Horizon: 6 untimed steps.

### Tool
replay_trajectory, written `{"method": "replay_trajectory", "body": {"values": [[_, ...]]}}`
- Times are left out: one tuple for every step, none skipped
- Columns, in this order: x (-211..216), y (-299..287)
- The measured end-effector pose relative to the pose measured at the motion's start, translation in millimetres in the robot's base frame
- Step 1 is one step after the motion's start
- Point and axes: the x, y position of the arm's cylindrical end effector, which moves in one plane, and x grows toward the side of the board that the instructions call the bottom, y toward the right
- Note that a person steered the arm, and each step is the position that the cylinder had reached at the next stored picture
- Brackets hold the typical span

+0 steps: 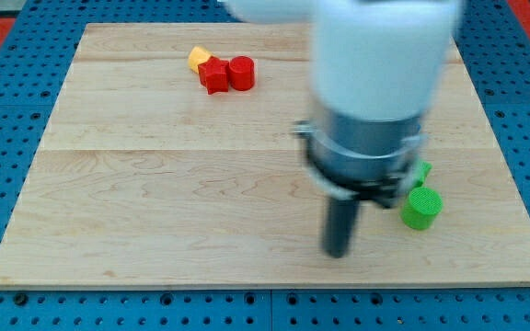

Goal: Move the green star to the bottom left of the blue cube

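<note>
Left of the green cylinder [421, 208], my tip [338, 253] sits, slightly blurred

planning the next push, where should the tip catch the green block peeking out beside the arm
Nothing can grip; my tip, view's left of both greens, only pushes. Only a corner of the green block shows, so its shape is unclear. The green cylinder sits right below it, so probably press its right side, coming from the view's right.

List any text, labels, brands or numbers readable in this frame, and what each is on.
None. No writing shows on the wooden board, the arm's white and grey housing, my tip, the red blocks, the yellow block or the green blocks.
</note>
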Motion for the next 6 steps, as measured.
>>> {"method": "replay_trajectory", "body": {"values": [[-2.2,108.7],[-24.4,80.1],[-25.5,69.6],[-36.8,69.6],[-72.6,69.2],[-115.1,66.5]]}}
